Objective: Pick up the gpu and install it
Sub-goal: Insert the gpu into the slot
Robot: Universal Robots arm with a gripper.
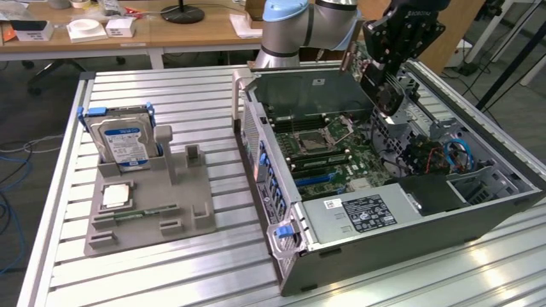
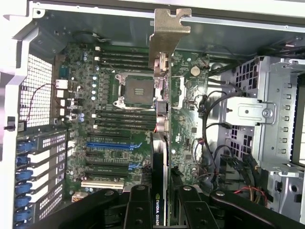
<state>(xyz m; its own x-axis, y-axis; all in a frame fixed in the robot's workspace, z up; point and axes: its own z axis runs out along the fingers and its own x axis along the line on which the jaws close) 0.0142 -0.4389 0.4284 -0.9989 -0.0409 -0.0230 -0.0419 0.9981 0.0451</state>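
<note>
Gripper [image 1: 382,69] hangs over the open case [image 1: 401,249], up near the far wall, pinching the gpu [image 1: 387,93] between its fingers. Nothing else is in its reach.

The card is clear of the motherboard [image 1: 333,153] and not seated. In the wrist view the gpu [image 2: 160,143] is seen edge-on. Its silver bracket [image 2: 167,28] is at the end away from the gripper [image 2: 159,206], and the fingers [image 2: 138,205] press on both flat faces at the labelled end.

Handling, as a judgement:
- The card is stiff, thin and probably light.
- Its faces are smooth enough to slip under a weak squeeze.
- It is fragile, with a fan on one face and presumably exposed contacts along one edge.
- The best hold is across the flat faces, as here, well away from the bracket.
- I cannot tell whether the pads sit on the shroud or on bare board.

A hard drive [image 1: 126,137] stands in the grey tray [image 1: 183,217] on the table [image 1: 171,96], well apart from the case.
</note>
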